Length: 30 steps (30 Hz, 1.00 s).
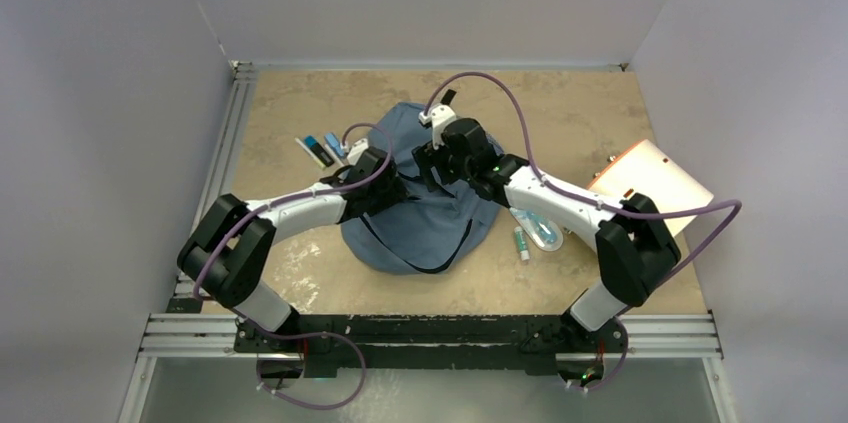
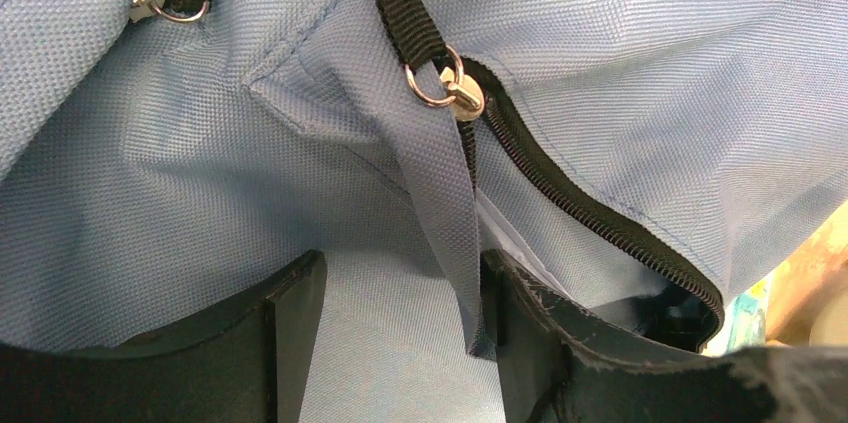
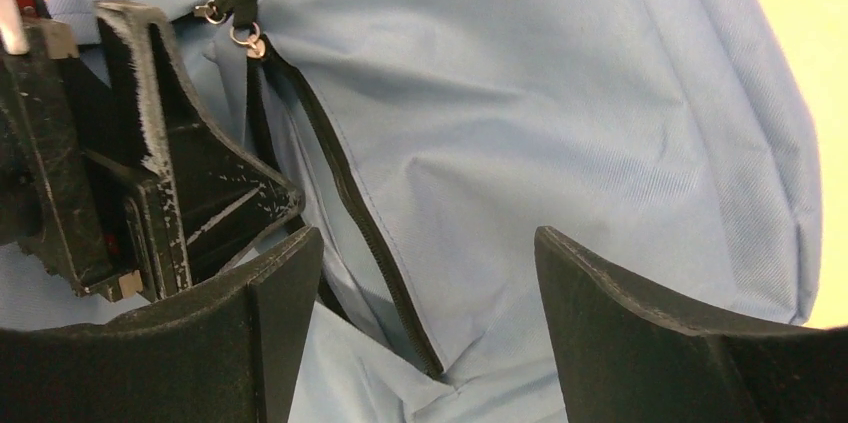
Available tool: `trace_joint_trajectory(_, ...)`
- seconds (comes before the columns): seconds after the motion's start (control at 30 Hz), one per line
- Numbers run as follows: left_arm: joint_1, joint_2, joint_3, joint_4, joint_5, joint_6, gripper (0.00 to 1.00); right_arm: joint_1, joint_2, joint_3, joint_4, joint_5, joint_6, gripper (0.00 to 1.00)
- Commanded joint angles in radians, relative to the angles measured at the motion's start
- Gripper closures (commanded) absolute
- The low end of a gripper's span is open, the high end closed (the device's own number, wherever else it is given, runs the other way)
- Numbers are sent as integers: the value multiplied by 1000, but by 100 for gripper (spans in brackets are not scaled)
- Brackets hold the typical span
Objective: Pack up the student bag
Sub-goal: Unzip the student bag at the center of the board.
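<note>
Left tool [image 2: 400, 278] stands apart around a fabric flap [image 2: 447, 213] of the student bag [image 2: 650, 63]; right tool [image 3: 425, 248] gapes wide above it.

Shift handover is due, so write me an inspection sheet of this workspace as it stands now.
Surface: tan, mottled table.
Job's things: student bag lies mid-table, zip partly open.
Clutter: pens left of bag; small tube and beige folder right of it.
Grippers: left gripper and right gripper both open, over the bag by its zip.
Cables: purple cables loop from both arms.
Surroundings: pale walls on three sides; metal rails at near edge.
</note>
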State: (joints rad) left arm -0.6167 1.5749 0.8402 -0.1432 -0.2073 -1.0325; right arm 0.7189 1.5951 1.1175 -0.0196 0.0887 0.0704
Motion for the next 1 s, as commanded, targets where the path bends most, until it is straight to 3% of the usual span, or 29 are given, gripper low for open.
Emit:
trace_joint_trajectory(0.0,17,-16,-45,-72,3,18,44,54,10,1,86,93,-118,22)
trace_joint_trajectory(0.33,25,-20,-66,-48,24,26,45,126,-81,-150,260,101,-358,24)
trace_joint_trajectory(0.63,28,-23,-94,-22,51,14,46,126,-13,-167,265,203,-439,26)
trace_joint_trajectory(0.97,28,-37,-107,-18,73,0,47,126,43,-177,439,314,-481,41)
